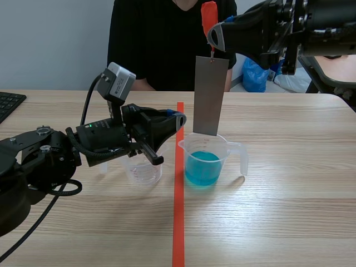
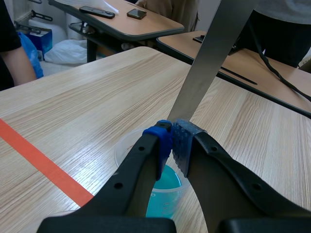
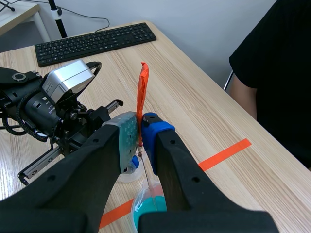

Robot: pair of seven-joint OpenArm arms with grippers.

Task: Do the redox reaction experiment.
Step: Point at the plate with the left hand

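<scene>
Up at the top right of the scene view, the right arm's jaws are pinching an orange-red tab (image 1: 209,16) between their pads (image 3: 127,133). From the tab a thin hook carries a grey metal sheet (image 1: 211,94) that hangs straight down in the upper middle of the frame. Gripping the tab and not the metal probably keeps the pads away from the solution and lets the sheet hang plumb under its own weight. The sheet's lower edge sits about level with the rim of the clear measuring cup (image 1: 222,150) at the centre, directly over the blue liquid (image 1: 202,167) and, as far as can be seen, not yet wetted, so the dipping step looks ready rather than done. The left arm's jaws are pressed together on nothing, their fingertips (image 2: 163,143) just beside the sheet's left edge near its foot. Whether they touch it cannot be told; the left arm is on its way out, leaving the sheet to the right arm. Under that arm, left of centre, stands an empty clear cup (image 1: 143,171), well clear of the filled one across the tape line. Both cups rest on the wooden counter (image 1: 289,211). A keyboard (image 1: 8,103) lies at the far left edge, and a person in black (image 1: 161,33) sits across the top.
</scene>
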